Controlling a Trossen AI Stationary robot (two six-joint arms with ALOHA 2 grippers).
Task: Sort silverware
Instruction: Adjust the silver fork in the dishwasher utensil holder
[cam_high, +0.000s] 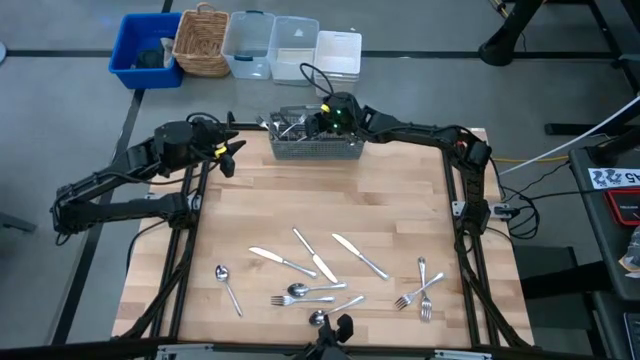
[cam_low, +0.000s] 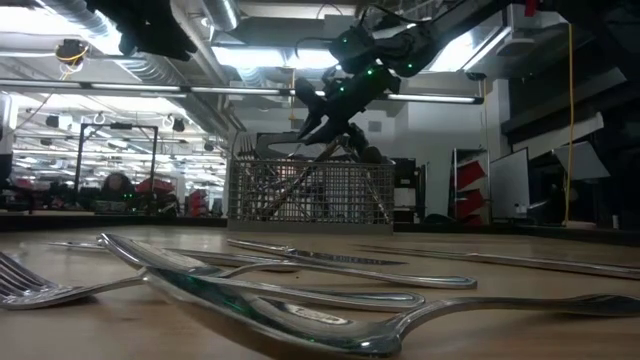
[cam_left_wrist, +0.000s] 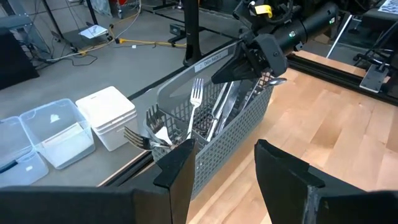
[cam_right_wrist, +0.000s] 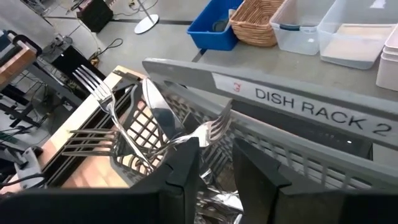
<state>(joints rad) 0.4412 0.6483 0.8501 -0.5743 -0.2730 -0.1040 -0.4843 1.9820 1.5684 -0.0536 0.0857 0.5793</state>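
Two arms over a wooden table (cam_high: 400, 200). Grey wire-mesh basket (cam_high: 318, 148) at the far edge is stuffed with silverware (cam_left_wrist: 198, 118); right gripper (cam_high: 322, 122) hovers just above it, can't tell if it's grasping anything. Left gripper (cam_high: 228, 150) waits beside the basket, fingers spread. Loose knives (cam_high: 321, 262), spoons (cam_high: 297, 291) and forks (cam_high: 420, 290) lie near the front edge.

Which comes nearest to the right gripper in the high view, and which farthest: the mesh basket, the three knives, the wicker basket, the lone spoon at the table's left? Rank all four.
1. Mesh basket, directly under the right gripper.
2. Wicker basket, off the table, beyond its far edge.
3. Knives, mid-table.
4. Lone spoon, near-left corner.
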